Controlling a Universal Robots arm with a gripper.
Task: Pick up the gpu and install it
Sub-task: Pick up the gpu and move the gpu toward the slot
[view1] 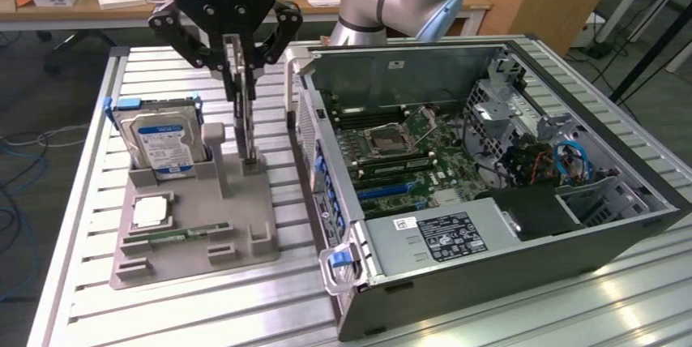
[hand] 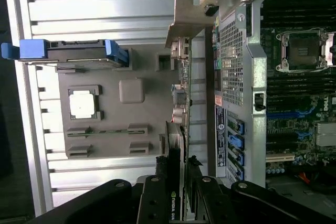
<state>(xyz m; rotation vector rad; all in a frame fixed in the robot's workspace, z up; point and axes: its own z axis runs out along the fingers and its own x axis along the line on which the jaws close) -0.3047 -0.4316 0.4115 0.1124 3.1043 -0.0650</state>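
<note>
Clamped with the gripper [view1: 240, 55] on the upright graphics card [view1: 248, 124], held up clear of its slot along the gray holder's [view1: 194, 258] edge nearest the computer case [view1: 519, 282]; grasp made, lifting out done, seating on the motherboard [view1: 433, 160] not yet done

gpu [view1: 246, 112]: dark, pale at one end | hard drive [view1: 160, 130]: silver, blue-white label [view1: 171, 154] | holder [view1: 245, 211]: grey | hand [view1: 240, 57]: black
</note>
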